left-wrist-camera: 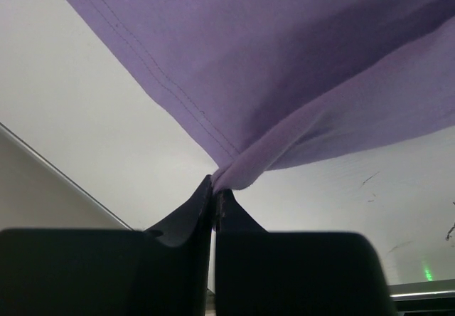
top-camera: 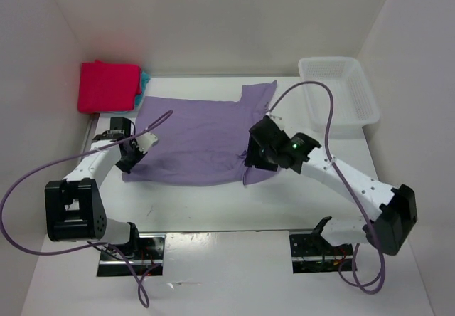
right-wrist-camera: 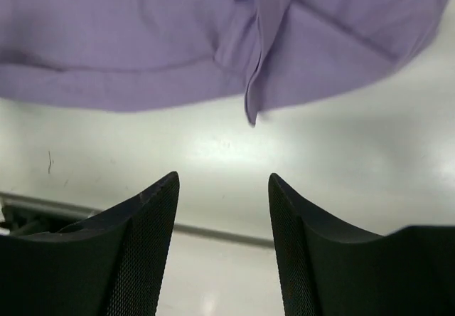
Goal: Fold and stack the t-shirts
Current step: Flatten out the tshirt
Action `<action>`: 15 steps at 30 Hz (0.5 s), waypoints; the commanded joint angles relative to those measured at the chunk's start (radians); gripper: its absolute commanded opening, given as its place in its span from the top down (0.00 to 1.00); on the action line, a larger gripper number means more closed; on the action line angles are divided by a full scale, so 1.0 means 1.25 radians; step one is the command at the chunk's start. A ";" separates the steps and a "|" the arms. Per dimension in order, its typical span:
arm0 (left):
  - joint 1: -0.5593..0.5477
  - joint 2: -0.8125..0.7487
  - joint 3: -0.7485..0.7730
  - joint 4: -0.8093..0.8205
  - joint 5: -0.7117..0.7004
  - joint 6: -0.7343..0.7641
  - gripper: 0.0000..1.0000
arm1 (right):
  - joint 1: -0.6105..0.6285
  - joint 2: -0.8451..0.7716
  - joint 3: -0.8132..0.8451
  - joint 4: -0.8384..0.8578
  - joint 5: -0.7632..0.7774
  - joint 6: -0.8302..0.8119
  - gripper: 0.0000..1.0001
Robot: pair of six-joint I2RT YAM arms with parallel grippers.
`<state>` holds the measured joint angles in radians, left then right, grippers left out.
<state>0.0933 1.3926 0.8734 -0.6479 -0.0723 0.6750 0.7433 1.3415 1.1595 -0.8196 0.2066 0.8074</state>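
A purple t-shirt (top-camera: 195, 134) lies spread on the white table, partly folded, one sleeve pointing to the back right. My left gripper (top-camera: 132, 161) is shut on the shirt's near left corner; in the left wrist view the cloth (left-wrist-camera: 284, 60) bunches between the closed fingertips (left-wrist-camera: 215, 188). My right gripper (top-camera: 254, 161) is open and empty well above the shirt's near right edge; in the right wrist view the shirt's hem (right-wrist-camera: 213, 45) hangs ahead of the open fingers (right-wrist-camera: 153, 209). A folded red t-shirt (top-camera: 108, 85) lies at the back left with a teal one (top-camera: 144, 81) under it.
A white plastic basket (top-camera: 338, 92) stands at the back right. White walls enclose the table on the left, back and right. The arms' purple cables loop over the table's left side and the shirt's right side.
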 commanded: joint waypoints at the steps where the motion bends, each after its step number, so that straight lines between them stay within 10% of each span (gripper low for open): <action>1: 0.004 0.017 0.018 0.007 0.025 -0.025 0.98 | 0.049 0.027 -0.094 0.051 -0.013 0.126 0.41; 15: 0.004 0.017 0.020 -0.001 0.032 -0.032 0.98 | 0.073 0.291 -0.034 0.140 0.036 0.072 0.44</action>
<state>0.0933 1.4315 0.8757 -0.6495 -0.0525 0.6491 0.8249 1.6794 1.0752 -0.6956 0.1986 0.8967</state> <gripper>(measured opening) 0.015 0.579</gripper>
